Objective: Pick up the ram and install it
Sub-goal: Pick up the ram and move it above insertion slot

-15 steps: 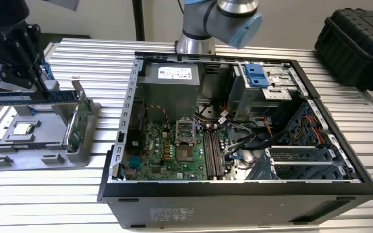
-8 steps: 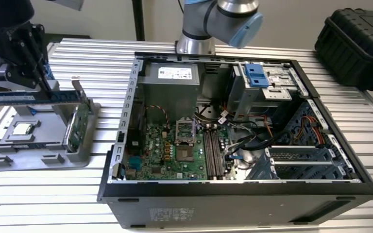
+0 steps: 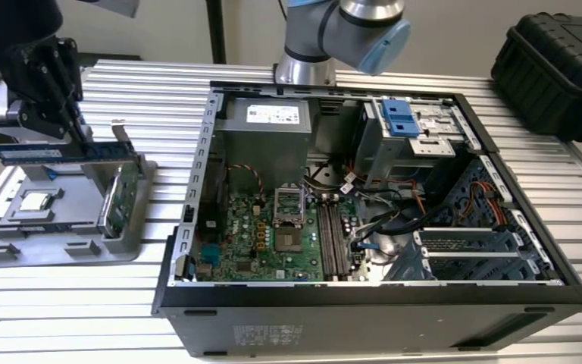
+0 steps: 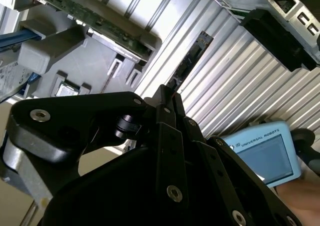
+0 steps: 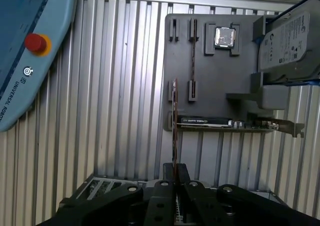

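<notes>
In the exterior view the upper body of the gripper (image 3: pixel 76 140) is cut off by the frame edge, and part of the ram (image 3: pixel 33 153) is hidden behind the black fingers. In the first wrist view the stick is seen edge-on, so its chips cannot be made out. Two rams are counted. One is pinched between the closed jaws and held in the air over the grey holder (image 3: pixel 58 244), well apart from the open computer case (image 3: pixel 372 303). On the holder are counted one ram, one processor (image 5: pixel 224 37), one green card (image 5: pixel 225 122) standing on edge, and one hard drive (image 5: pixel 287 41). The ram's long axis is held level, running from the exterior view's left to its right, with a flat face turned toward that camera. One teach pendant (image 5: pixel 30 51) is cut off at the frame edge in the first wrist view, and part of a hand (image 4: pixel 300 193) is seen just beside it in the second wrist view.
</notes>
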`<state>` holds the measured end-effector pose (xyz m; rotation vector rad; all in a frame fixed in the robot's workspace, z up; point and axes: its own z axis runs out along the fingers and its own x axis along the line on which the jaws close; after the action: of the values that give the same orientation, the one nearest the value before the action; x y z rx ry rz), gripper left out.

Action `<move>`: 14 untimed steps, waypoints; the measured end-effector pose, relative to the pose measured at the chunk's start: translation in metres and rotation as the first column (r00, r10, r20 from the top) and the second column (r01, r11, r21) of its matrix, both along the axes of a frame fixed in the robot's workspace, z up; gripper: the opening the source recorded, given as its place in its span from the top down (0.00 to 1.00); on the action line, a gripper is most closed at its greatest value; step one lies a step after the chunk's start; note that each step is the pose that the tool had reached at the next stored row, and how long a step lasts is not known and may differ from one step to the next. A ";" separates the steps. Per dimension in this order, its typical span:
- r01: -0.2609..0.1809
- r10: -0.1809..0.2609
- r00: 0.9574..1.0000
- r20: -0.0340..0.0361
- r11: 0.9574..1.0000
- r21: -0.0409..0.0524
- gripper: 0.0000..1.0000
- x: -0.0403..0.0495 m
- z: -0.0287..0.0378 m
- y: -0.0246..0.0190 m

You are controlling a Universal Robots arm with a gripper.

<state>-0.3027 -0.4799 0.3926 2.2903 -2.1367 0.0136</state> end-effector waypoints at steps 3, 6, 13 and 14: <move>0.000 0.000 1.000 0.000 1.000 0.000 1.00 0.0024 0.0000 0.0000; 0.000 0.000 1.000 0.000 1.000 0.000 1.00 0.0048 0.0000 0.0001; 0.000 0.000 1.000 0.000 1.000 0.000 1.00 0.0103 0.0000 0.0001; 0.000 0.000 1.000 0.000 1.000 0.000 1.00 0.0110 -0.0001 0.0001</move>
<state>-0.2917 -0.4797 0.3925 2.2904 -2.1367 0.0136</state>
